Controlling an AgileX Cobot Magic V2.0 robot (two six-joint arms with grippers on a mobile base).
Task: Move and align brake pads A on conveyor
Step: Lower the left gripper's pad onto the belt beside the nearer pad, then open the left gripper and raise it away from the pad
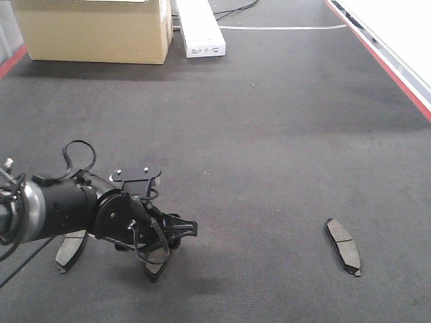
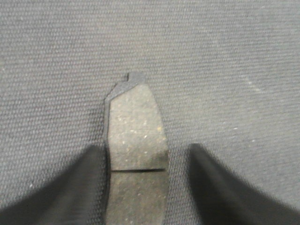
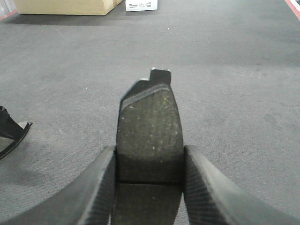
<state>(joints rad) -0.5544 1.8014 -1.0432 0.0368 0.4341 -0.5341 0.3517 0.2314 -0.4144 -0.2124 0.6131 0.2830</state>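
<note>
Dark charcoal belt fills my front view: the conveyor (image 1: 269, 134) runs away from me, with a red stripe and white rail along its right edge (image 1: 397, 67). At the far end sit a cardboard box (image 1: 94, 30) and a white carton (image 1: 199, 30). My left arm (image 1: 87, 208) reaches in from the lower left, and its gripper (image 1: 165, 245) is down at the belt over a brake pad (image 1: 156, 268) that is mostly hidden beneath it. A second pad (image 1: 71, 247) lies just behind the arm, near the left edge. A third pad (image 1: 343, 245) lies flat on the belt, well apart to the right. From this angle I cannot tell how the fingers stand.

On the left wrist camera, I see a pad (image 2: 136, 154) flat on the textured belt (image 2: 225, 70), its groove crossing it between the two fingers (image 2: 75, 187). They are spread, one on each side; the left one is just beside the pad's edge, while the right one stands clear of it with belt showing between.

On the right wrist camera, the right gripper (image 3: 149, 183) pinches a pad (image 3: 149, 131) between both fingers (image 3: 101, 187), which press against its long edges. The pad points forward with the belt (image 3: 234, 93) beyond it. The left gripper's tip (image 3: 11, 129) shows at the left edge.
</note>
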